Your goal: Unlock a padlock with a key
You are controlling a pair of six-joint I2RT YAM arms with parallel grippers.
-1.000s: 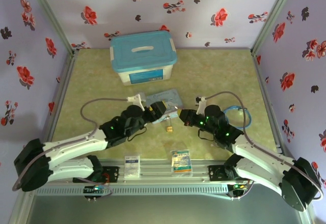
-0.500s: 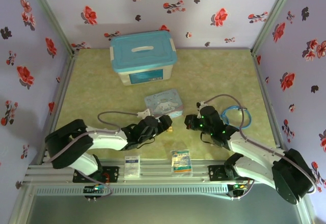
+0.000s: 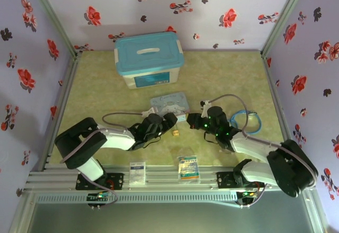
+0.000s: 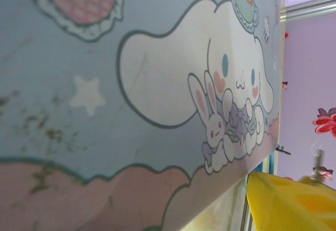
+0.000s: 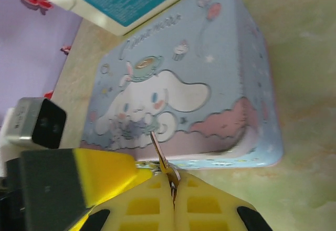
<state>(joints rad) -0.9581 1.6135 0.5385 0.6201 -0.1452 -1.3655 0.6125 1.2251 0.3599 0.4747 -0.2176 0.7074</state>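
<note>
The tiny brass padlock (image 3: 174,133) lies on the green table just in front of the light-blue cartoon tin (image 3: 169,105). My right gripper (image 5: 170,181) is shut on the key (image 5: 159,150), whose thin blade sticks up toward the tin (image 5: 184,94). In the top view the right gripper (image 3: 189,119) sits at the tin's right front corner. The left gripper (image 3: 171,120) faces it a short way to the left, above the padlock. The left wrist view looks closely at the tin's lid (image 4: 131,84), and I cannot make out how the left jaws stand.
A white box with a blue lid (image 3: 149,59) stands behind the tin. A blue cable loop (image 3: 247,121) lies to the right. Two small packets (image 3: 188,167) rest at the table's front rail. A yellow finger (image 5: 100,170) of the left gripper sits close beside the right fingers.
Both arms have folded lower over the table. The left gripper dipped toward the front, then came back to the tin's edge. The right gripper still holds the key. The padlock has stayed put.
</note>
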